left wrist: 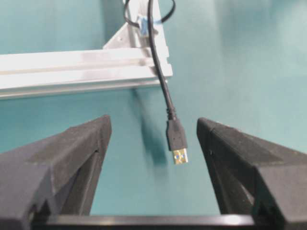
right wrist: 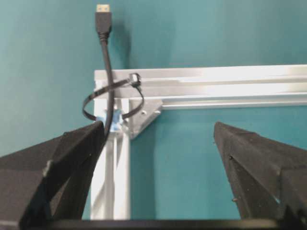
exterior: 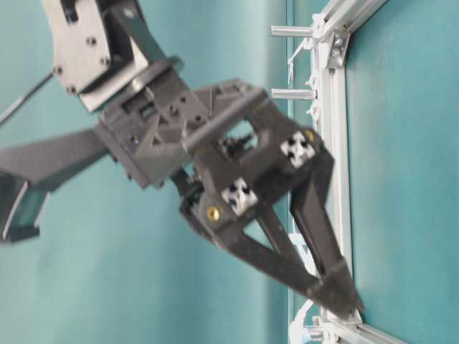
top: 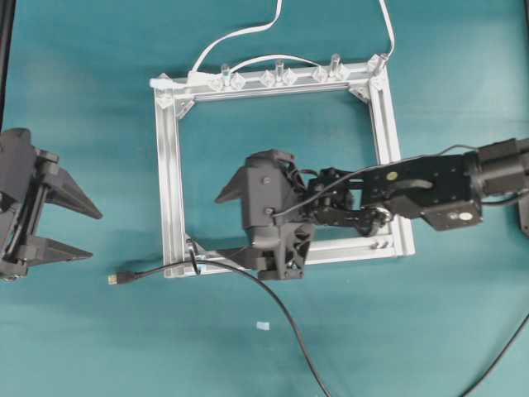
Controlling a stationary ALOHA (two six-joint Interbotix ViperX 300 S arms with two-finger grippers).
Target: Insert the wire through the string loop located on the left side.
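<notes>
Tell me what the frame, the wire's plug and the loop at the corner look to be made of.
Frame: silvery extruded metal, likely aluminium, with long grooves and a brushed sheen. Wire: black rubbery or plastic jacket; its plug is black moulded plastic with a gold-coloured metal tip. Loop: a thin, flat black band that looks like plastic, though string is possible.

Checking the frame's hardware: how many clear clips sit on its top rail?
5, in a row along the top rail: one at each corner and three between. None seem hidden.
</notes>
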